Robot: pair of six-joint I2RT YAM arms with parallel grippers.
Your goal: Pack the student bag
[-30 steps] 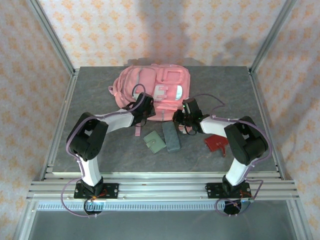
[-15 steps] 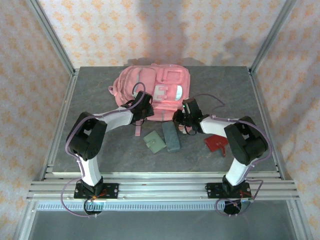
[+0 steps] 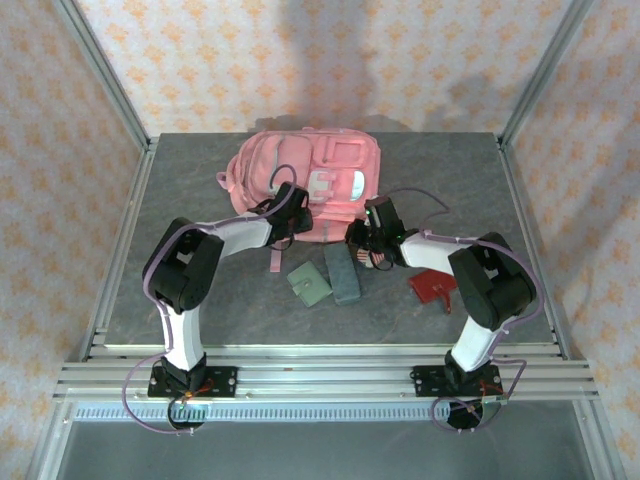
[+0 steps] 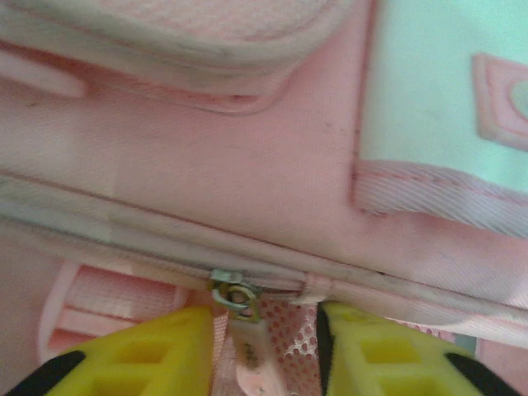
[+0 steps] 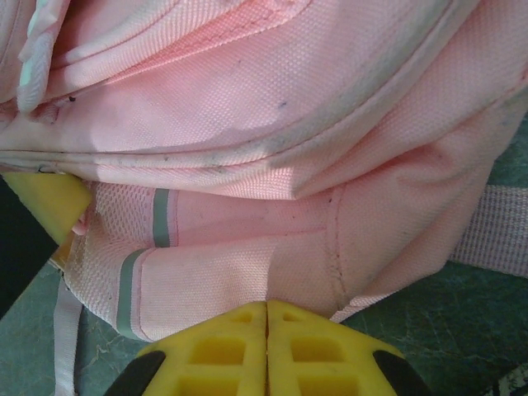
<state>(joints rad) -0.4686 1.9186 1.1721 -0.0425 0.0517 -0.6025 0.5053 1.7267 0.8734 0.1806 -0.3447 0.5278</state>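
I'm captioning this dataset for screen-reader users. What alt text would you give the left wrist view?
Close up, the left gripper has its yellow fingers apart on either side of the zipper pull of the student bag. A pale blue-white patch sits at upper right.

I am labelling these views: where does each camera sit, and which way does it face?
Top external: above and behind the arms, looking down on the table and the student bag; both arms show.
Left wrist: on the left arm, facing the bag's zipper pull; the left gripper stands open around it.
Right wrist: on the right arm, facing the bag's grey-striped corner; the right gripper is shut.
Shared: the bag.
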